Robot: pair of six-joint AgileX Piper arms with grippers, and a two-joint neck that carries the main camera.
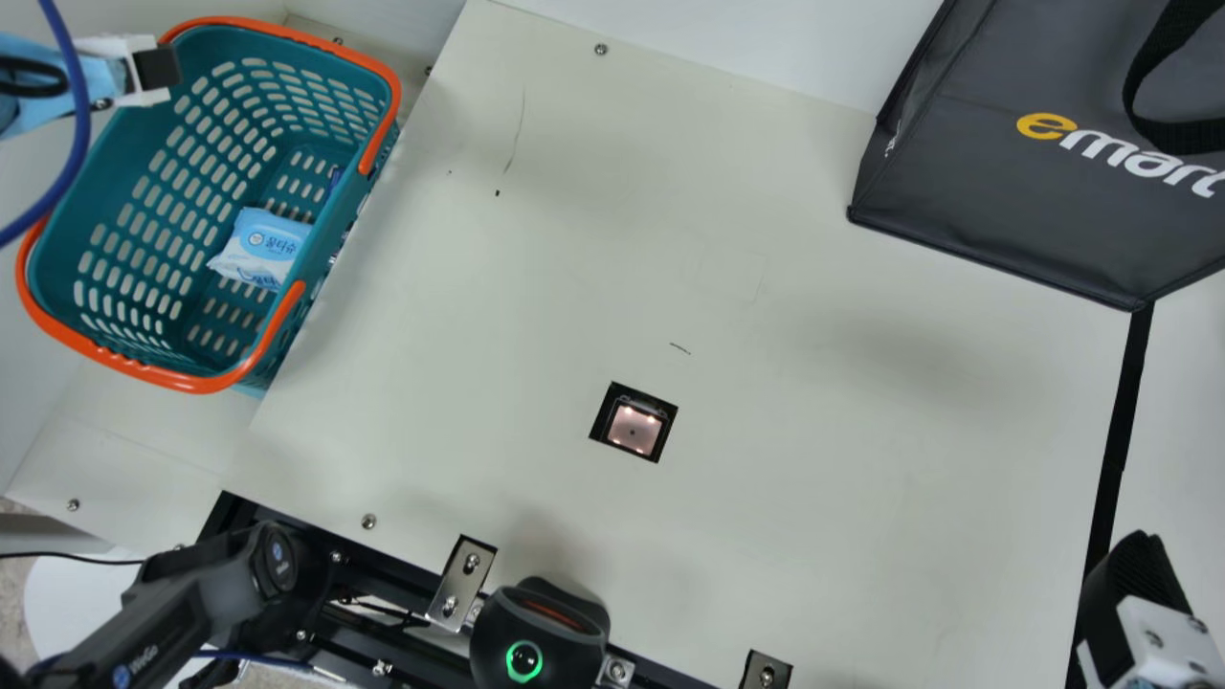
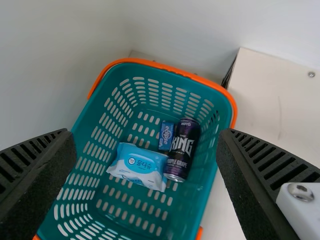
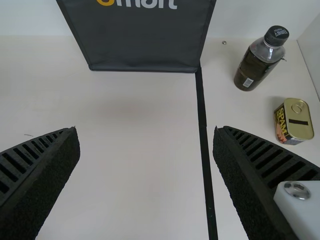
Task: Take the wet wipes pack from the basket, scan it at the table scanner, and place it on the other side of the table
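My left gripper [image 1: 155, 71] is over the far-left rim of the teal basket [image 1: 144, 182]; in the left wrist view the left gripper [image 2: 146, 145] is open above the basket [image 2: 200, 200]. The light-blue wet wipes pack [image 1: 260, 247] lies on the basket floor; the left wrist view has the wipes pack [image 2: 139, 166] below the spread fingers, untouched. The scanner [image 1: 634, 427] is set into the table, lit. My right gripper [image 1: 1134, 584] is at the main view's lower right; in the right wrist view the right gripper [image 3: 146, 145] stands open with nothing between its fingers.
Beside the pack lie a purple can [image 2: 183, 149] and a small blue packet [image 2: 166, 135]. A black bag [image 1: 1014, 163] stands at the far right. Past the black strip [image 3: 204, 145] are a bottle [image 3: 260, 59] and a tin [image 3: 294, 121]. A black device [image 1: 539, 636] sits at the near edge.
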